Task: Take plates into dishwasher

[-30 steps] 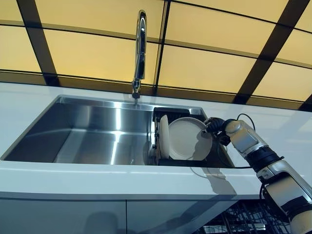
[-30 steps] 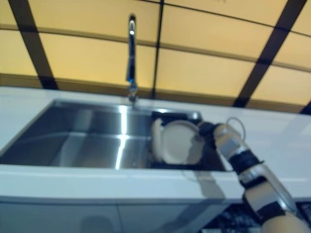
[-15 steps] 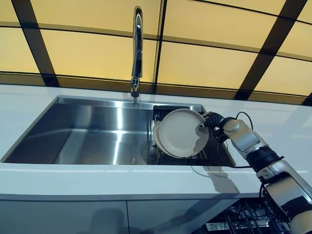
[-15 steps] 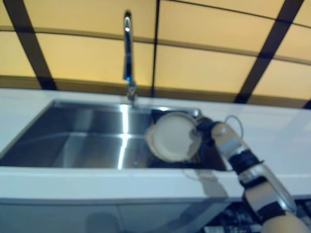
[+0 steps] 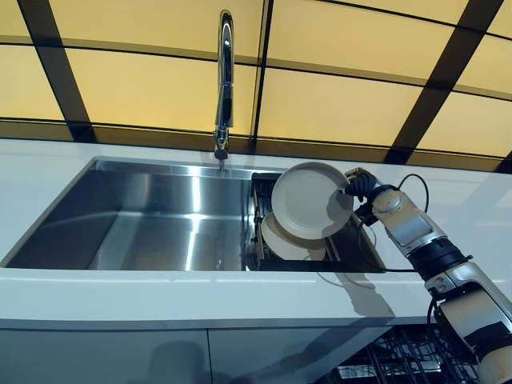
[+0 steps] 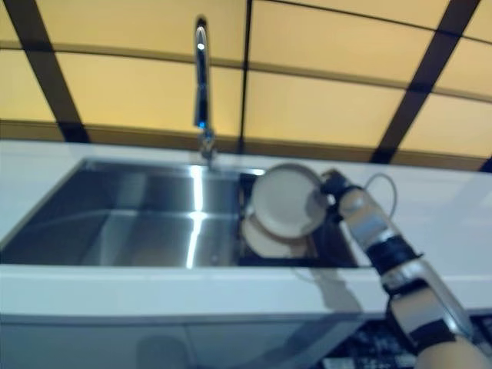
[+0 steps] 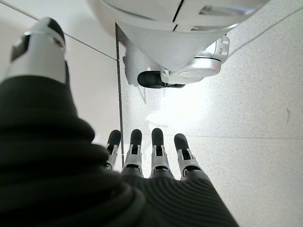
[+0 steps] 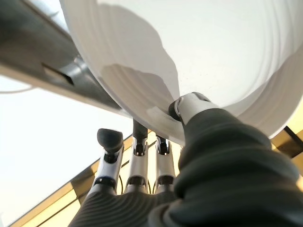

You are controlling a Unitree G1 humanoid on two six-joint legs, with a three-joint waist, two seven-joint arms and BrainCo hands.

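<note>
- Two plates are in play: one plate (image 5: pixel 309 200) is up in the air over the dish rack (image 5: pixel 260 188) in the sink (image 5: pixel 152 216), and another plate (image 5: pixel 282 240) stands in that rack below it.
- The right hand (image 5: pixel 358 184) pinches the raised plate by its edge, thumb (image 8: pixel 189 108) on one face and fingers (image 8: pixel 138 142) behind.
- The left hand (image 7: pixel 142 161) hangs low over the floor with straight fingers, holding nothing.
- To do this step well, I think the hand should keep a firm pinch and lift the plate clear of the rack and the tap (image 5: pixel 226 80).
- Then it should carry the plate slowly down to the dishwasher rack (image 5: pixel 400 364) at the lower right, so it does not slip or bump.
</note>
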